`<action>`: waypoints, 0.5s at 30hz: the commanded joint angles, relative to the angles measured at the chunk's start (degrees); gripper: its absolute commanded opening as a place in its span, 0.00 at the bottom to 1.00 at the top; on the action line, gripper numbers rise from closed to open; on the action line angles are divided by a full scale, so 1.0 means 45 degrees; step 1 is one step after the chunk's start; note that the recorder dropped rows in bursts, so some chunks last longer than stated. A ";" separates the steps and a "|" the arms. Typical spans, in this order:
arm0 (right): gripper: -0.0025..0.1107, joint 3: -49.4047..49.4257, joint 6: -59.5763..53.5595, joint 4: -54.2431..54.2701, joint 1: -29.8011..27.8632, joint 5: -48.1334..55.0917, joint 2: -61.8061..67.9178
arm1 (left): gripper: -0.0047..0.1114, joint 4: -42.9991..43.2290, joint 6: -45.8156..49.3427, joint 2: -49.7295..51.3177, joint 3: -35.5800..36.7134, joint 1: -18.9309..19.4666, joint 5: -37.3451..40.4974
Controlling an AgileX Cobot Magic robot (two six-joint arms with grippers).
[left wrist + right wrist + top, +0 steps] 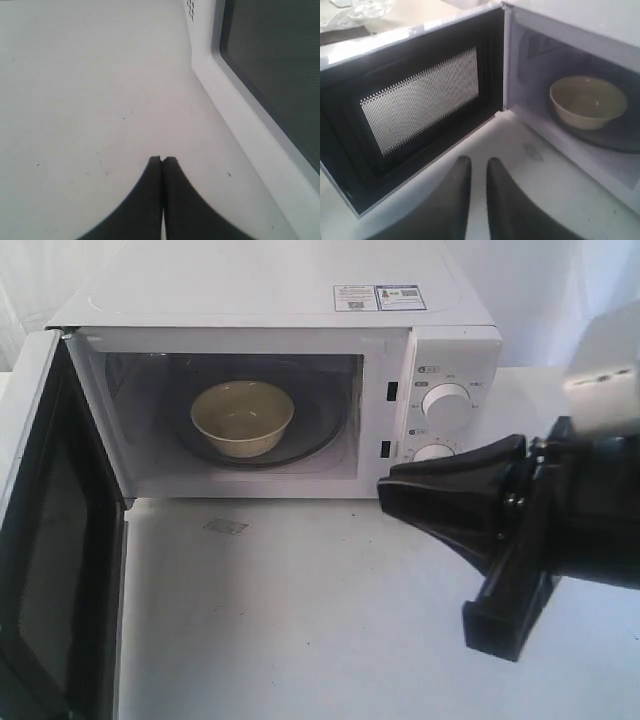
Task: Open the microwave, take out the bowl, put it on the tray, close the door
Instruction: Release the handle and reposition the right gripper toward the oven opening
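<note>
White tabletop [330, 620], pale backdrop behind. Microwave [260, 300] is set at the far side, stickers [380, 297] on its top, and two round dials [445, 400] are seen on the right panel. Door [40, 540] is swung fully open toward the near left, with its mesh window turned inward. Bowl [242, 417] is seen upright inside the cavity, resting on the glass turntable [320, 440], roughly centred. Right gripper [385, 490] is held in front of the dial panel, right of the opening and apart from the bowl; its fingers [462, 172] are drawn nearly together with a slim gap, and nothing is gripped. Left gripper [162, 160] is clenched on nothing, low over the table, just beside the door's outer face.
</note>
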 commanded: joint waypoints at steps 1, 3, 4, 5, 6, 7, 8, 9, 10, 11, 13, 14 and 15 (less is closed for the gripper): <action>0.25 0.0034 -0.0906 -0.0074 0.0030 -0.0109 0.2002 | 0.04 -0.0044 -0.0046 -0.0060 0.0054 -0.0002 -0.0004; 0.32 0.0034 -0.2196 0.0389 0.0030 -0.0219 0.2910 | 0.04 -0.0044 -0.0046 -0.0060 0.0054 -0.0002 -0.0004; 0.35 0.0034 -0.3236 0.0934 0.0030 -0.0289 0.3403 | 0.04 -0.0044 -0.0046 -0.0060 0.0054 -0.0002 -0.0004; 0.37 0.0034 -0.4572 0.1404 0.0030 -0.0435 0.3786 | 0.04 -0.0044 -0.0046 -0.0060 0.0054 -0.0002 -0.0004; 0.38 0.0008 -0.5891 0.2016 0.0030 -0.0674 0.4250 | 0.04 -0.0044 -0.0046 -0.0060 0.0054 -0.0002 -0.0004; 0.39 -0.0020 -0.6953 0.2657 0.0058 -0.0906 0.4691 | 0.04 -0.0044 -0.0046 -0.0060 0.0054 -0.0002 -0.0004; 0.39 -0.0117 -0.7588 0.3192 0.0187 -0.0906 0.5094 | 0.04 -0.0044 -0.0046 -0.0060 0.0054 -0.0002 -0.0004; 0.39 -0.0278 -0.8087 0.3470 0.0338 -0.0814 0.5472 | 0.04 -0.0044 -0.0046 -0.0060 0.0054 -0.0002 -0.0004; 0.40 -0.0486 -0.8296 0.3523 0.0517 -0.0687 0.5844 | 0.04 -0.0044 -0.0046 -0.0060 0.0054 -0.0002 -0.0004; 0.41 -0.0684 -0.8295 0.3523 0.0668 -0.0551 0.6134 | 0.04 -0.0044 -0.0046 -0.0060 0.0054 -0.0002 -0.0004; 0.43 -0.1219 -0.8295 0.3113 0.1114 -0.0216 0.6806 | 0.04 -0.0044 -0.0046 -0.0060 0.0054 -0.0002 -0.0004; 0.43 -0.1484 -0.8244 0.2981 0.1317 0.0008 0.7046 | 0.04 -0.0044 -0.0046 -0.0060 0.0054 -0.0002 -0.0004; 0.43 -0.1748 -0.8141 0.2692 0.1665 0.0416 0.7361 | 0.04 -0.0044 -0.0046 -0.0060 0.0054 -0.0002 -0.0004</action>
